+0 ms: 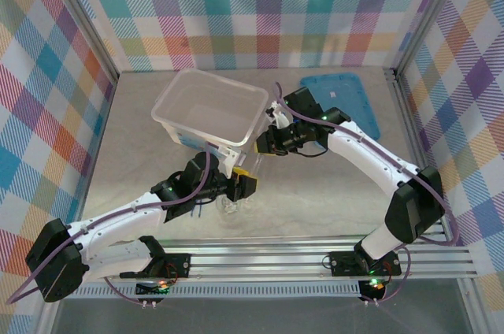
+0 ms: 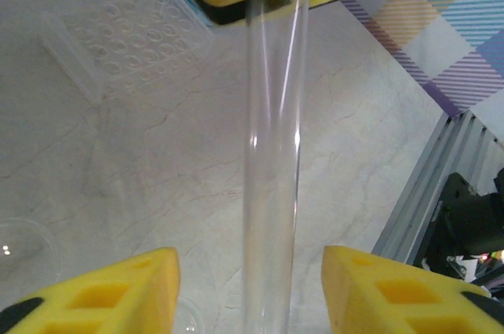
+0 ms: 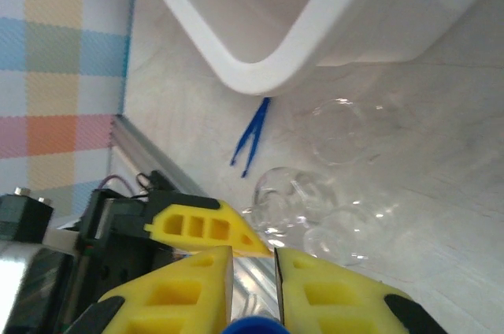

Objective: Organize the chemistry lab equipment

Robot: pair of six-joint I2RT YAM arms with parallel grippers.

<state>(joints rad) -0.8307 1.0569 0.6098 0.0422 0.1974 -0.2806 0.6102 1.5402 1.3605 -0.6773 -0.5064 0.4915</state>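
Handover of a tube (image 2: 272,153) in front of the box (image 1: 175,117).

(a) The right gripper (image 3: 253,271) has its jaws drawn close on the tube's blue cap (image 3: 252,324). In the left wrist view its yellow fingers clamp the tube's upper end.

(b) The left gripper (image 2: 250,271) has its jaws spread wide, one finger on each side of the tube. A clear gap shows on both sides, so it grips nothing. The tube therefore hangs in the air from the right gripper alone, over the table (image 1: 315,192), crossing the space between the left fingers.

(c) Surroundings. The box's near corner rises just beyond the right gripper. Blue tweezers (image 3: 252,139) lie on the table beside that corner. Near them are a round flask (image 3: 293,191) and a clear dish (image 3: 340,125), close under the two grippers. A clear well plate (image 2: 130,35) lies flat beyond the tube in the left wrist view. The blue lid (image 1: 346,98) rests to the right of the box, well apart from the tube.
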